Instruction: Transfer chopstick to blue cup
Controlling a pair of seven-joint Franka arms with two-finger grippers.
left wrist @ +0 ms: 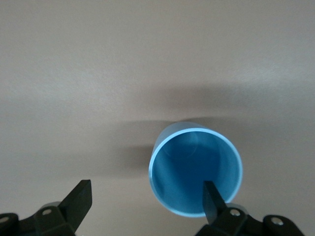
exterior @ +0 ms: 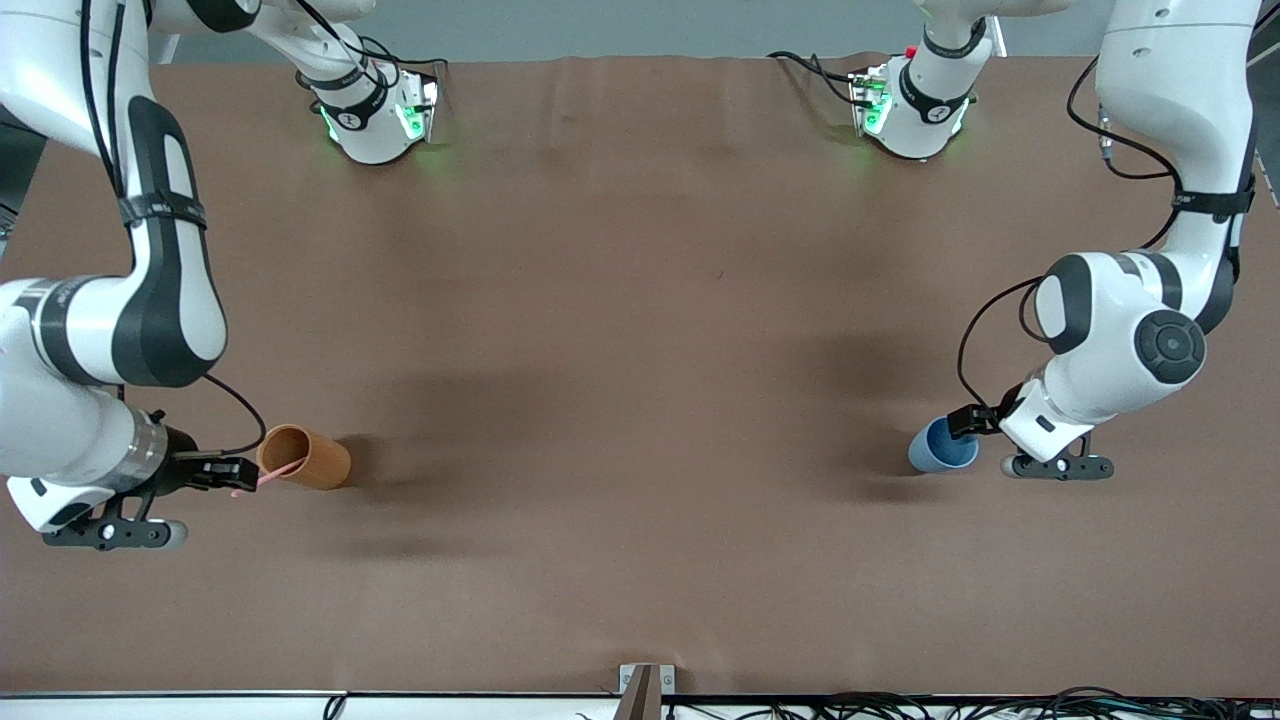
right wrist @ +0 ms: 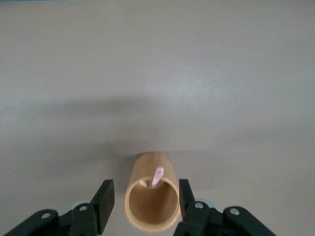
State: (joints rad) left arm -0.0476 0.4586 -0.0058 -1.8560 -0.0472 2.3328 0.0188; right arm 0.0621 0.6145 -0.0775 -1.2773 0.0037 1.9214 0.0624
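The pink chopstick [exterior: 272, 478] leans inside an orange-brown cup [exterior: 305, 457] toward the right arm's end of the table, its tip [right wrist: 158, 176] poking above the rim. My right gripper [right wrist: 144, 201] is open and hovers above that cup [right wrist: 151, 199], with a gap still showing beside one finger. The blue cup [exterior: 940, 447] stands toward the left arm's end. My left gripper [left wrist: 146, 199] hangs open over it, one finger [left wrist: 212, 199] over the cup's mouth [left wrist: 195, 167] and the other off to the side above bare table.
A brown cover [exterior: 640, 350] spreads over the whole table. The two arm bases [exterior: 380, 110] [exterior: 915, 105] stand farthest from the front camera. A small metal bracket [exterior: 646, 685] and cables sit at the edge nearest that camera.
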